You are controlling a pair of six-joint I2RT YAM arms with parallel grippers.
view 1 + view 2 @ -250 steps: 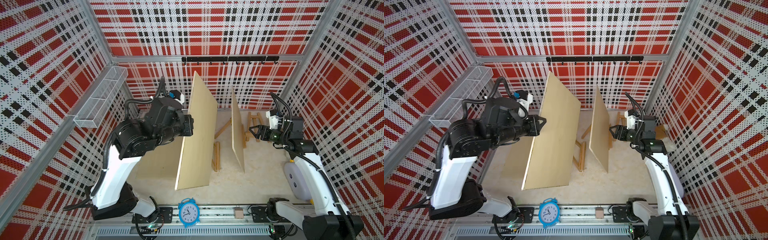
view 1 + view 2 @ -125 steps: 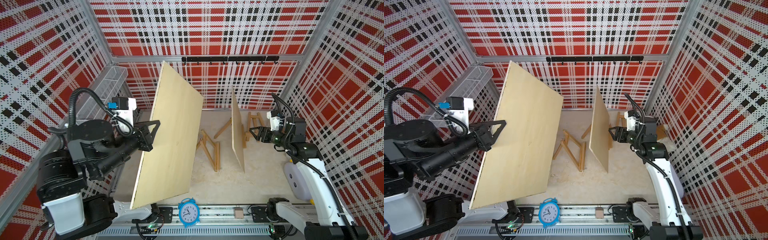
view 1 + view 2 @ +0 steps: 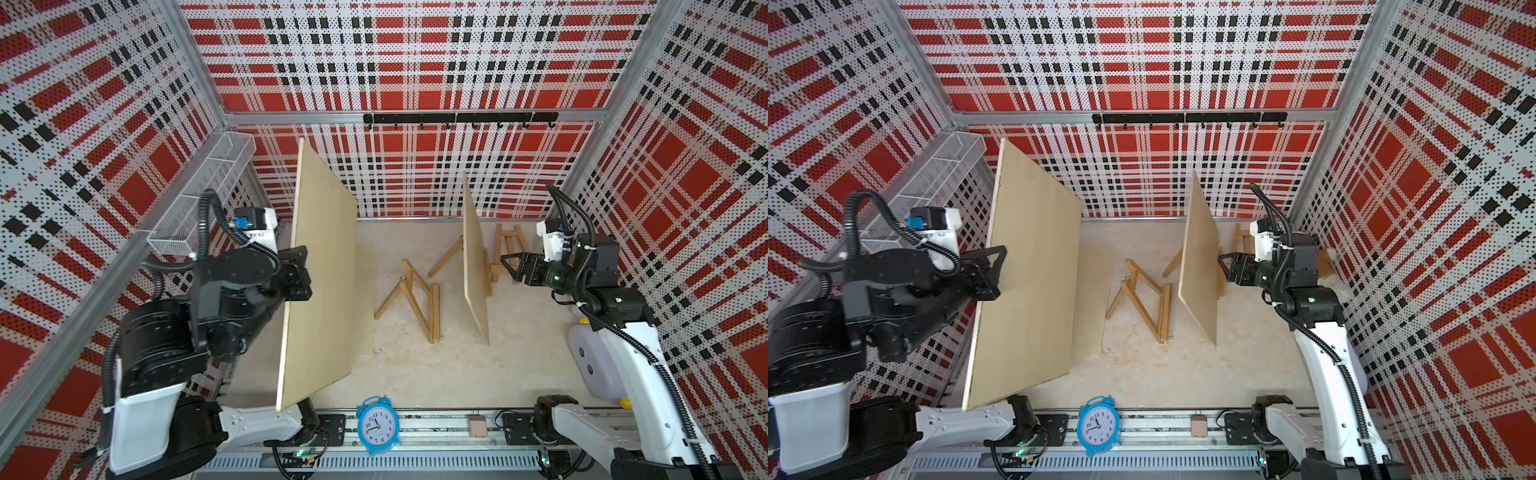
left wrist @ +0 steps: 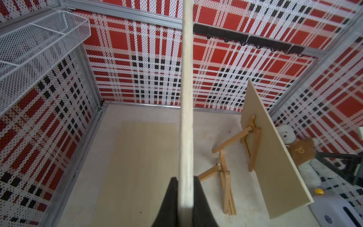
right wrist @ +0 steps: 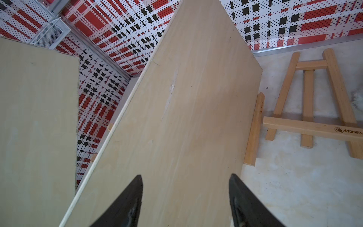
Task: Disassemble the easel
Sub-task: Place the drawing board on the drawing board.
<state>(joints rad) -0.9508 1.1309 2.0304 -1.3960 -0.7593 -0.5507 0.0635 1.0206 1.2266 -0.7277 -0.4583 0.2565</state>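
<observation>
Left claw (image 4: 185,179) pinches board (image 4: 186,94) edge; right claw (image 5: 185,176) spread, empty.

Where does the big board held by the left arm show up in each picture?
Both top views: held board, upright, left of centre.
Left wrist: edge-on strip clamped in the left gripper.
Right wrist: pale panel beside the wire basket.
Shared landmark: that wire basket, in all four.

Top views overhead, looking down; wrist views close, share standing board (image 4: 275,157)
</observation>
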